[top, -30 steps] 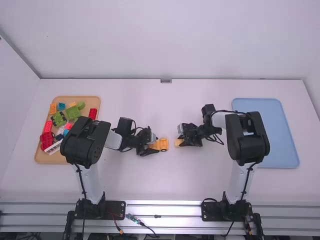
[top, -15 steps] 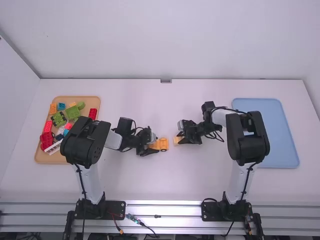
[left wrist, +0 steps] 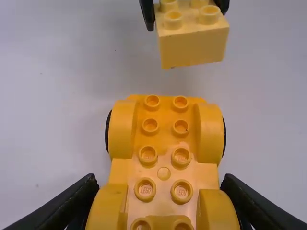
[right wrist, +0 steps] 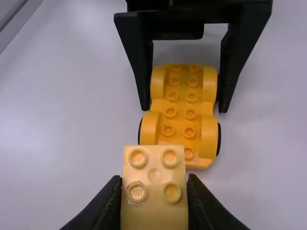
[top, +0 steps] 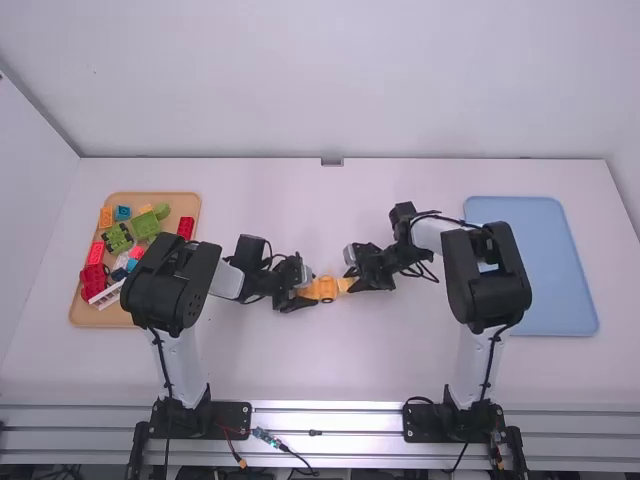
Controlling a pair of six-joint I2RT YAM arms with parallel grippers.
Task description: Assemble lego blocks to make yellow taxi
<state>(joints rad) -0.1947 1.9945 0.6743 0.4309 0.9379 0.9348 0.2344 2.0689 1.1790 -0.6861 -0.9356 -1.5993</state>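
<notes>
Since the earlier frame, my right pincer (right wrist: 154, 179) has brought the pale yellow block (left wrist: 193, 48) leftward, almost over the near end of the orange car base (left wrist: 164, 160). I have that block clamped by its sides, studs up; my left pincer (right wrist: 184, 109) is clamped around the base on the white table (top: 330, 365). The block looks slightly turned against the studs, so pressing now could seat it crooked. Pushing off-centre could tip the base or slip it from my left grip.
</notes>
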